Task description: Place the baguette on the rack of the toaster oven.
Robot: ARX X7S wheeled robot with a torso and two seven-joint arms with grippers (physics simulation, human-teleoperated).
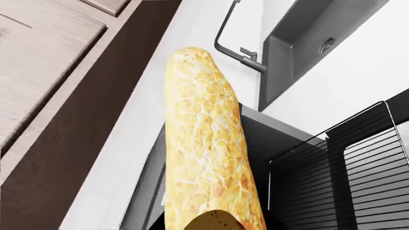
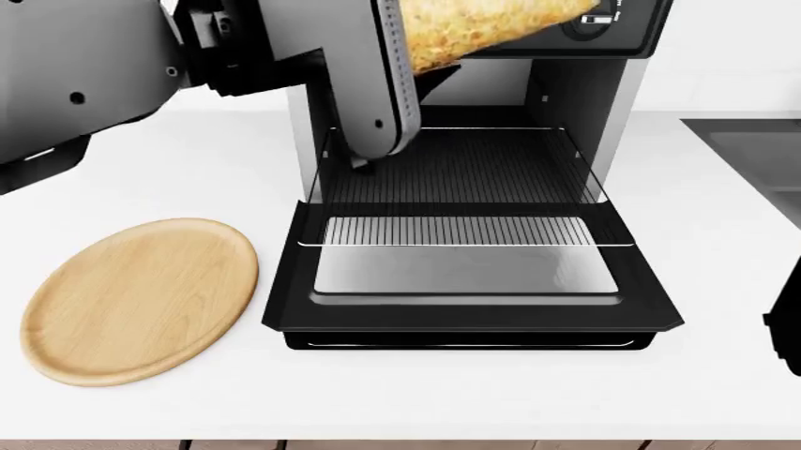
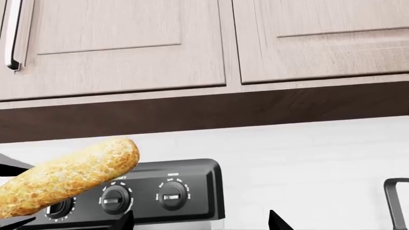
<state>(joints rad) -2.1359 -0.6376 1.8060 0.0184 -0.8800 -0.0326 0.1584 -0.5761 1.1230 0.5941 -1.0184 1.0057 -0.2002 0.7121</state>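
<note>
Left wrist view: baguette (image 1: 208, 143) filling the middle, golden mottled crust, running lengthwise away from the camera; left claw itself out of sight, so grip cannot be told here. Rack (image 1: 370, 167) of thin parallel bars beside the loaf, dark sink (image 1: 300, 43) and faucet (image 1: 240, 50) beyond on the white surface (image 1: 357, 81). Head view: toaster oven (image 2: 588, 94) with door (image 2: 470, 281) dropped open, rack pulled forward over it, bare. Baguette raised above the oven's opening, tilted, apart from the rack, at the end of the left arm (image 2: 375, 84). Round wooden board (image 2: 138, 300) lying left of the oven. Right claw: only a dark edge visible, state cannot be told. Right wrist view: baguette in front of the oven's knobs (image 3: 143, 197), cabinets (image 3: 223, 43) above.
</note>
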